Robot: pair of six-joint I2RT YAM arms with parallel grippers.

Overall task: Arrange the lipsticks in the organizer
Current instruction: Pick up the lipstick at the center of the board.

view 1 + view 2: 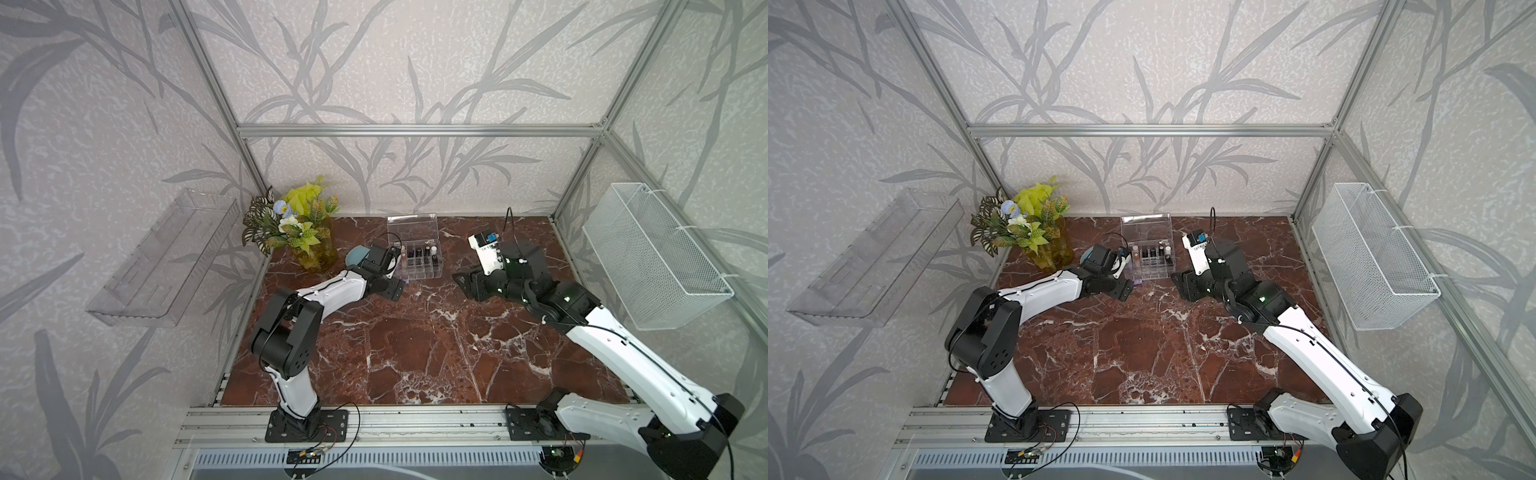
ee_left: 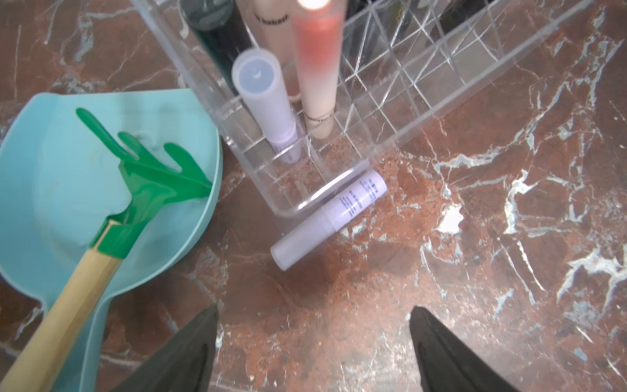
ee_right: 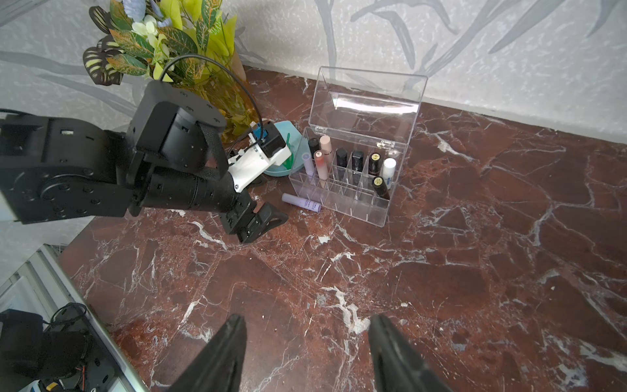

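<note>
White-shelled arms (image 1: 332,291), black joints (image 1: 286,328), thin black cables (image 3: 210,60)

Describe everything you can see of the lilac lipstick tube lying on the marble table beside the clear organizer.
The lilac plastic lipstick tube is a slim, smooth cylinder: a paler cap forms one end, the body carries fine printed text. Capped, it lies on its side on the red-brown marble table, outside the clear plastic grid organizer, against its corner and apparently touching its wall. The open left gripper is apart from it; nothing holds it.
</note>
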